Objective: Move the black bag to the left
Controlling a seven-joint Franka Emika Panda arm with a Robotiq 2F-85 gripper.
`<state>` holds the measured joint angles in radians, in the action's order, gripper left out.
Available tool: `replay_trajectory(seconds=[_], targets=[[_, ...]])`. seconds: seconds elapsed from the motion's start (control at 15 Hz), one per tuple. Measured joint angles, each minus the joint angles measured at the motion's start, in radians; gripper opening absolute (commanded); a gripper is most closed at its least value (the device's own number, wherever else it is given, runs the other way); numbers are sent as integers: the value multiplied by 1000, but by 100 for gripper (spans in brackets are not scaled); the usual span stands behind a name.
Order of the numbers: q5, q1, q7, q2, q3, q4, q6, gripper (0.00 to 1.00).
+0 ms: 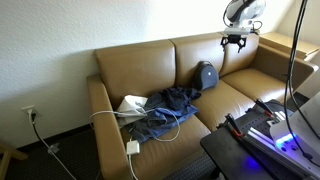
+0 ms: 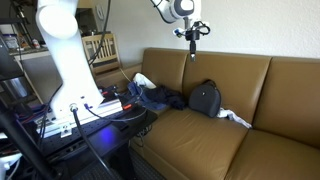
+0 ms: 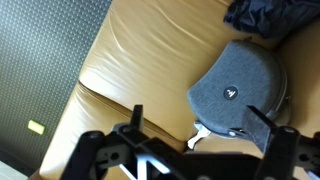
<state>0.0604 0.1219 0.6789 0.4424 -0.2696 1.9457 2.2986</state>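
A small black bag (image 1: pixel 206 75) stands upright against the backrest of a tan leather sofa (image 1: pixel 130 70); it shows in both exterior views (image 2: pixel 205 97). In the wrist view the bag (image 3: pixel 238 88) looks dark grey with a small logo. My gripper (image 1: pixel 235 41) hangs about level with the top of the sofa back, well clear of the bag and off to one side (image 2: pixel 192 33). Its fingers (image 3: pixel 200 120) are spread open and empty, and one fingertip overlaps the bag's edge in the wrist view.
A heap of blue clothes (image 1: pixel 165 108) with white papers and a white cable (image 1: pixel 130 125) lies on the sofa seat beside the bag. A white cloth (image 2: pixel 236 118) lies on the bag's other side. A table with equipment (image 1: pixel 265 130) stands in front.
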Motion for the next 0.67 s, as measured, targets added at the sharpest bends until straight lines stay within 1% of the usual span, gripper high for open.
replay_trajectory(seconds=[0.07,0.13,0.47,0.53,0.67], targets=[[-29,10,22,26,-9,-28,-7,100],[-33,16,22,40,-13,-43,-9,100],[-27,5,29,41,-13,-43,-4,100],[-26,2,69,51,-15,-43,15,100],[-41,0,182,110,-17,-68,41,100]])
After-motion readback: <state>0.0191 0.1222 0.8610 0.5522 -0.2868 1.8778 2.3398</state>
